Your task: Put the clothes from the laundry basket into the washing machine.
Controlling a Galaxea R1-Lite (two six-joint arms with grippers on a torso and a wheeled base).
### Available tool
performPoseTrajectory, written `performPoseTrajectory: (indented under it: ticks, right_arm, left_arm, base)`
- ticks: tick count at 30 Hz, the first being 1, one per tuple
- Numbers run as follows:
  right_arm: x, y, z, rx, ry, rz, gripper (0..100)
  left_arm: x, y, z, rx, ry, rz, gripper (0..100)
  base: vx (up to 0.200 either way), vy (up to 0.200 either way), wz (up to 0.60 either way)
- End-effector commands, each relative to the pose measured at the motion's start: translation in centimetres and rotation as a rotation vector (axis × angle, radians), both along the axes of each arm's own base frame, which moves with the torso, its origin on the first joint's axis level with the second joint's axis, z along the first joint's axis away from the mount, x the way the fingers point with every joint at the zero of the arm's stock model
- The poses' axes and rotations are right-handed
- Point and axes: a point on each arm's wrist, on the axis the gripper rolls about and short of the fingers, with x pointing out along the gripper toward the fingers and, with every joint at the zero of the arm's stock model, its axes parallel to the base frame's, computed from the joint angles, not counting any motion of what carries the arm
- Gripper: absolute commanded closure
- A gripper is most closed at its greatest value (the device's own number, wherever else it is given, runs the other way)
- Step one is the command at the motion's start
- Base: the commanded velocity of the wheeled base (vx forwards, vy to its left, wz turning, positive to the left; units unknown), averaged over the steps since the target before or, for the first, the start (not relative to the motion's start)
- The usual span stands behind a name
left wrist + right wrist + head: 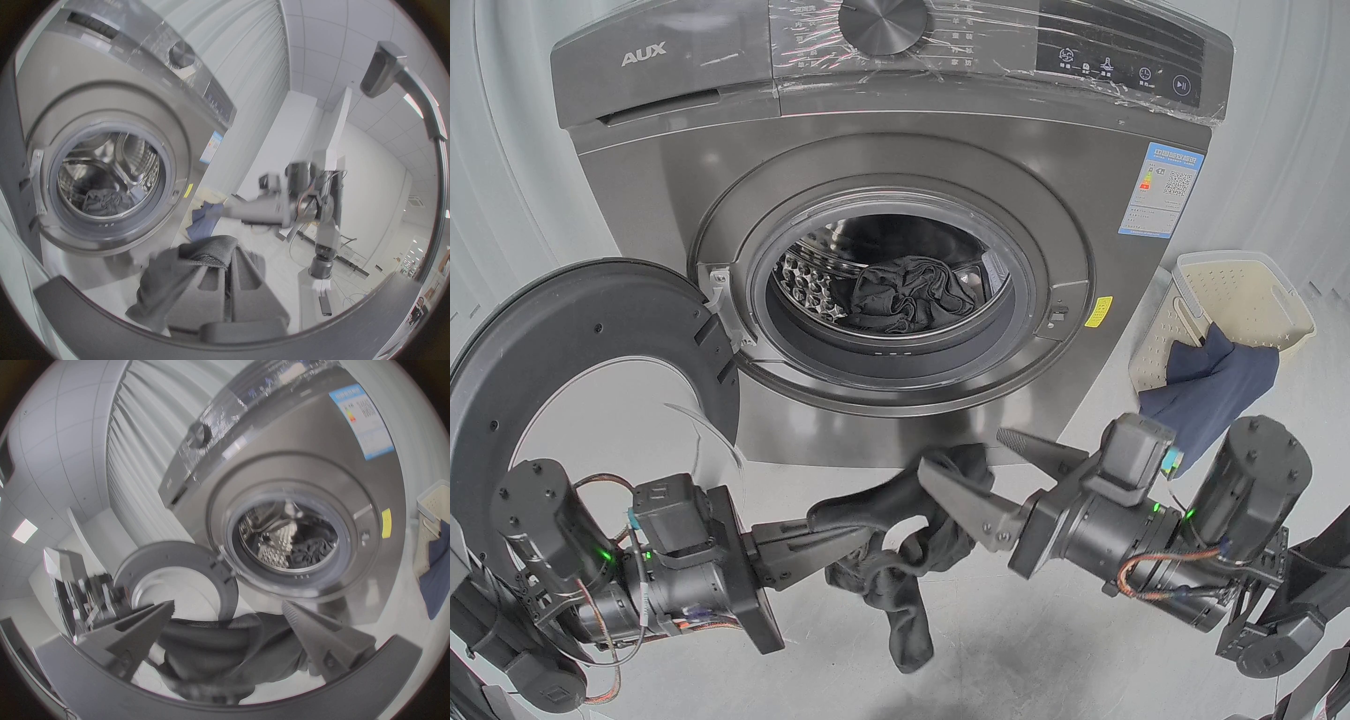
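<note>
Item: dark grey limp garment (900,572), hanging in mid-air before the open grey front-loading washing machine (975,150). Left gripper (867,528) jaws closed on it; right gripper (964,453) jaws spread wide beside it (another dark garment (905,295) already lies in the steel drum (811,281)). Step: carrying to the machine. Next, probably: lift it into the drum and release.

Dark grey right hand (964,452), coiled copper cables (1132,569)

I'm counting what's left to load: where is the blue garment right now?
In the head view, the blue garment hangs over the near rim of the laundry basket, on the robot's right, beside the washing machine.
</note>
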Motion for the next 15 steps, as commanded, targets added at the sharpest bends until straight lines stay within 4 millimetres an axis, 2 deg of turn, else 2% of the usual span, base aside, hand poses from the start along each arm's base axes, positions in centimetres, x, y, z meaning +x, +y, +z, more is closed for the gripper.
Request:
performPoseTrajectory:
  ticks: [1, 6, 15]
  right_arm:
    - [-0.2, 0.0, -3.4, -0.110, 0.085, 0.009, 0]
    - [0.0, 0.0, -4.1, -0.140, 0.091, 0.004, 0]
    - [0.1, 0.1, -4.6, -0.162, 0.093, 0.001, 0]
  left_arm:
    - [-0.6, 0.1, 2.5, -0.077, -0.087, -0.009, 100]
    - [1.4, 0.1, 2.5, -0.085, -0.086, 0.076, 100]
    - [1.4, 0.2, 3.0, -0.115, -0.071, 0.088, 100]
  base:
    - [0.000, 0.000, 0.00]
    - [0.000, 0.000, 0.00]
    - [0.000, 0.000, 0.00]
